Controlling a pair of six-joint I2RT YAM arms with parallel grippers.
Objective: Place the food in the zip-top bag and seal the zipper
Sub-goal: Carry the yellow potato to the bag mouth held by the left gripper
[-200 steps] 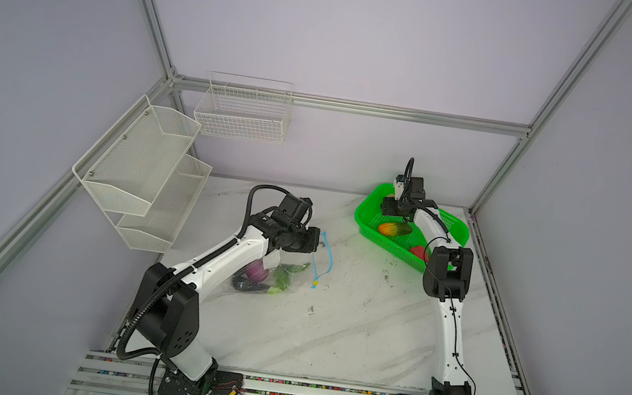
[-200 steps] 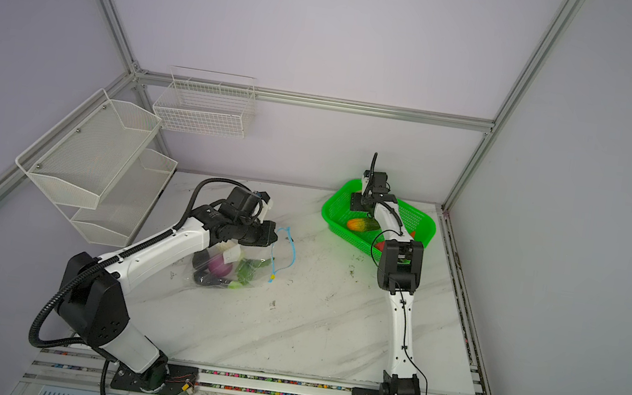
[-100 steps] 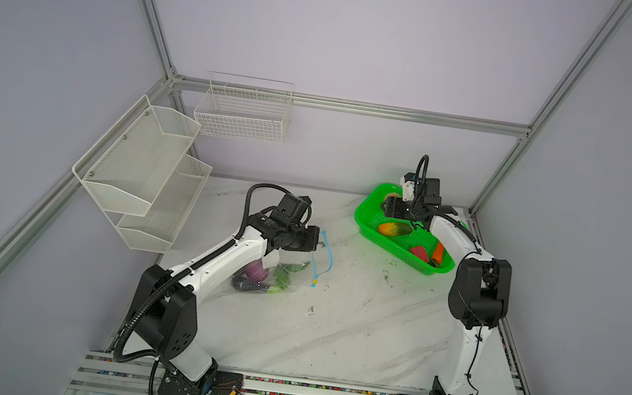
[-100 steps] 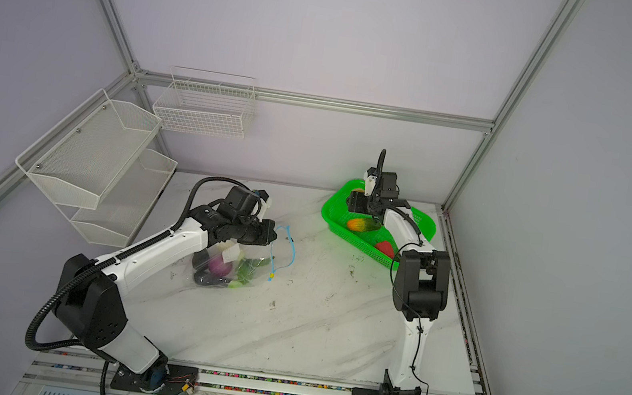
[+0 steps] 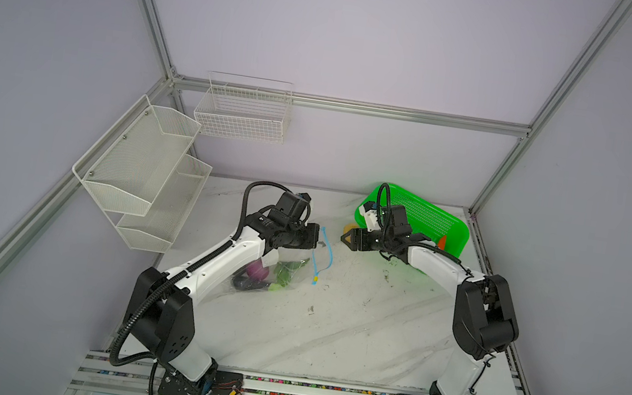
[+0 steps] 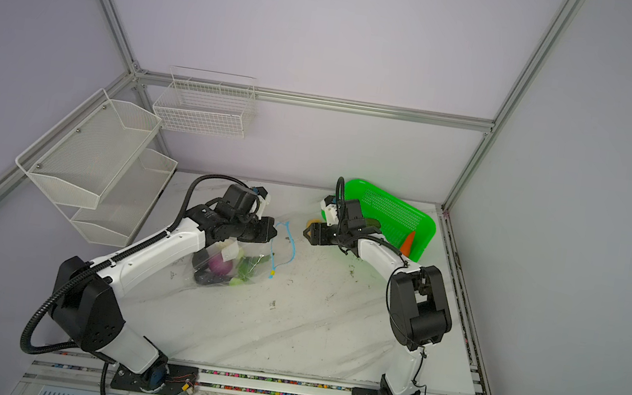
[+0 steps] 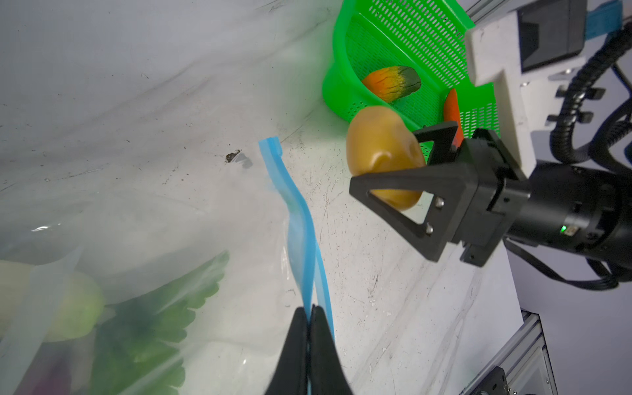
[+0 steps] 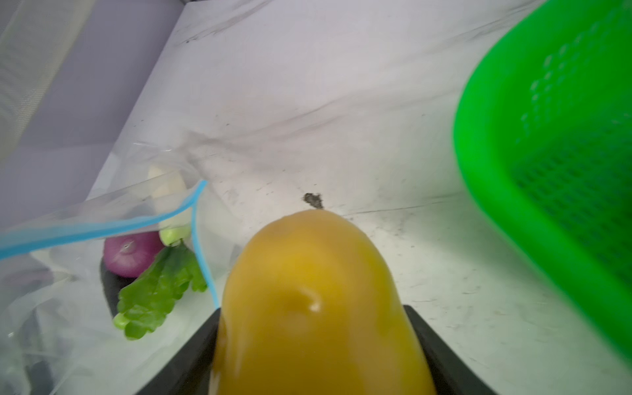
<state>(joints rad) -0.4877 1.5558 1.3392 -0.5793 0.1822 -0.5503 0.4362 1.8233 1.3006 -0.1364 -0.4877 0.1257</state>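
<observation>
The zip-top bag [image 5: 284, 264] lies centre-left in a top view, with some food [image 5: 256, 270] inside. The left gripper [image 7: 310, 313] is pinched onto its zipper [image 7: 301, 219]. Just right of the bag's mouth, the right gripper [image 5: 347, 238] clamps a yellow food piece [image 8: 314, 301].

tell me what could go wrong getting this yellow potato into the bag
The potato looks bulky against the bag's slim mouth; it may snag the blue strip and pull it from the left fingers' thin pinch. It juts beyond the right fingers, so a bump might knock it loose.
</observation>
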